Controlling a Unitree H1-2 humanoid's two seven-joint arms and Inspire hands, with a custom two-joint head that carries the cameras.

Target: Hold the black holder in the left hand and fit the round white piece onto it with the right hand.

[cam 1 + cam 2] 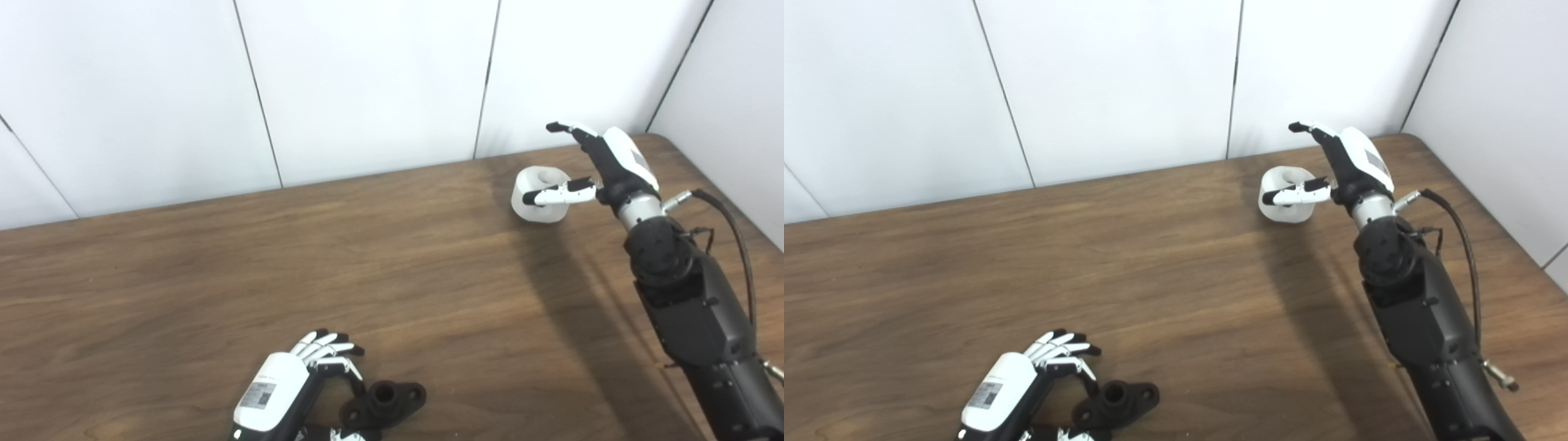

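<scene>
The black holder (387, 401), a short tube on a flat flange with holes, lies on the table near the front edge. My left hand (288, 383) sits just to its left, fingers (324, 346) spread and partly curled, one fingertip and the thumb close to the flange's left end; no grasp shows. The round white piece (539, 197), a thick ring with a centre hole, rests on the table at the far right. My right hand (1338, 162) hovers at it, open, its thumb across the piece's front and its fingers stretched above and behind.
The brown wooden table (306, 257) runs to a white panelled wall at the back and right. Its rounded far right corner lies just behind the right hand. A cable loops off the right forearm (692, 306).
</scene>
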